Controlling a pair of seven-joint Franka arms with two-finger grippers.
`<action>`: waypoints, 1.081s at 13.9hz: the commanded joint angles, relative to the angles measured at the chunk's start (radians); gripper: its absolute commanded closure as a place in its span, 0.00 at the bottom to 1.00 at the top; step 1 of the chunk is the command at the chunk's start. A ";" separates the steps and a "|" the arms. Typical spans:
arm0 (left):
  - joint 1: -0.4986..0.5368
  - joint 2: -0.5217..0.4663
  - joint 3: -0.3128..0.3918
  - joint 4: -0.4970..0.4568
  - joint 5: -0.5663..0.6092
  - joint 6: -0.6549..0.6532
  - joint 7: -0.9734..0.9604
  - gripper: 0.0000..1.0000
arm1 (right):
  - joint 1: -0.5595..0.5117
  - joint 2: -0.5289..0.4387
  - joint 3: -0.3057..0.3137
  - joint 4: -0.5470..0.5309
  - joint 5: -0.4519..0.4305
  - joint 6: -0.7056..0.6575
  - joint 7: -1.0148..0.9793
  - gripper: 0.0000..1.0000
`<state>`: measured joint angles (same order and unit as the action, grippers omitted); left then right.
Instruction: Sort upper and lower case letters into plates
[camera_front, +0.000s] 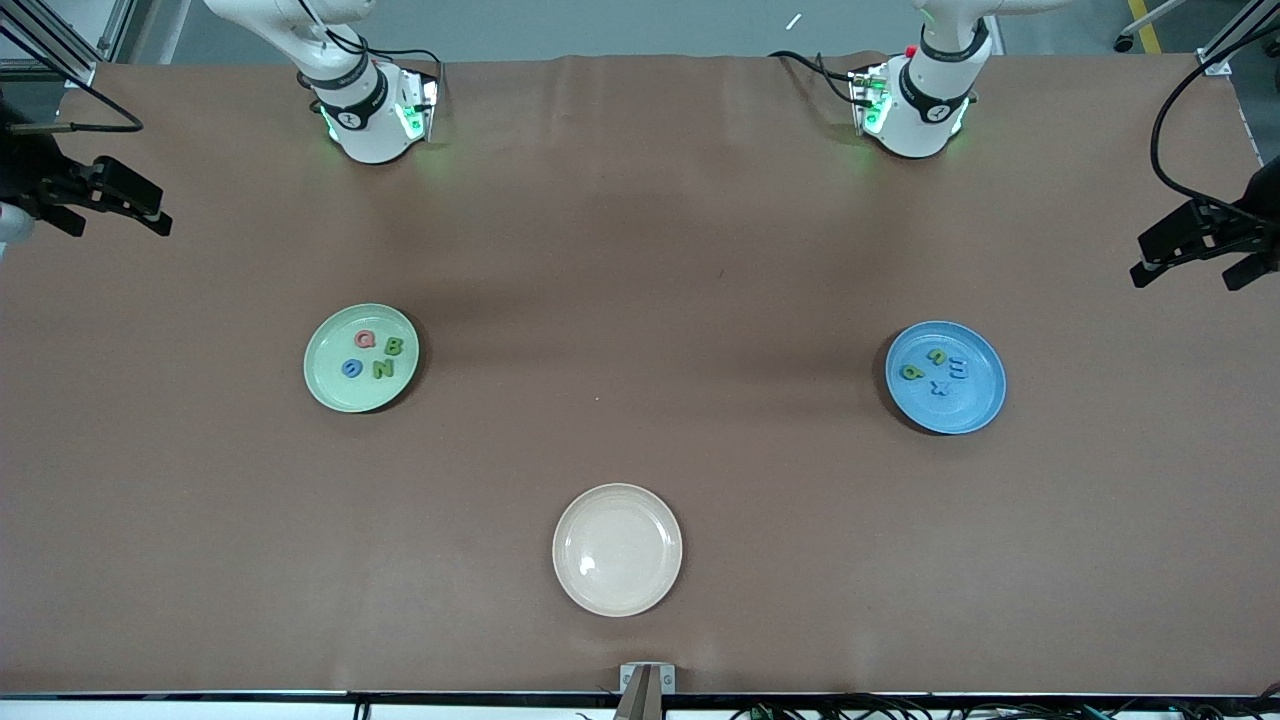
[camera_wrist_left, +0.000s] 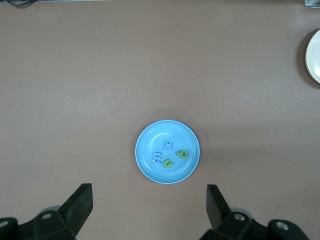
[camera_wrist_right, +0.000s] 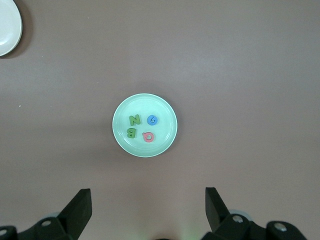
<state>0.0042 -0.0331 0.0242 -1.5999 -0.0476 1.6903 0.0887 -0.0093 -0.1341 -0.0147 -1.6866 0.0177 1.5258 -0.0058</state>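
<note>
Worktop (camera_front: 640, 250) with 3 plates and 8 letter pieces, sorting apparently complete. The light green plate (camera_front: 361, 358), toward the right arm's end, holds the 4 upper case letters: pink Q (camera_front: 366, 339), green B (camera_front: 394, 347), green N (camera_front: 383, 369) and blue G (camera_front: 351, 369). The blue plate (camera_front: 945, 377), toward the left arm's end, holds the 4 lower case letters: blue m (camera_front: 957, 369), green n (camera_front: 937, 355), green b (camera_front: 910, 372) and blue x (camera_front: 939, 388). The cream plate (camera_front: 617, 549), nearer the front camera and between them, carries nothing. The left pincer (camera_wrist_left: 150, 210) hangs high over the worktop near the blue plate, jaws wide apart and holding nothing; the right pincer (camera_wrist_right: 148, 210) likewise near the green plate. No letter lies loose on the worktop, so judged from this layout no further pick is called for; both arms wait.
</note>
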 joint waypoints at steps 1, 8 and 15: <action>0.003 0.018 0.002 0.037 0.009 -0.020 0.025 0.01 | -0.006 -0.033 0.005 -0.035 -0.015 0.020 0.012 0.00; 0.005 0.035 0.003 0.052 0.009 -0.056 0.006 0.00 | -0.006 -0.033 0.005 -0.035 -0.015 0.020 0.007 0.00; 0.005 0.025 0.002 0.049 0.011 -0.115 -0.017 0.00 | -0.006 -0.032 0.005 -0.035 -0.015 0.020 0.007 0.00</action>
<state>0.0074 -0.0075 0.0287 -1.5726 -0.0476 1.5968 0.0777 -0.0093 -0.1341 -0.0147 -1.6870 0.0177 1.5319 -0.0058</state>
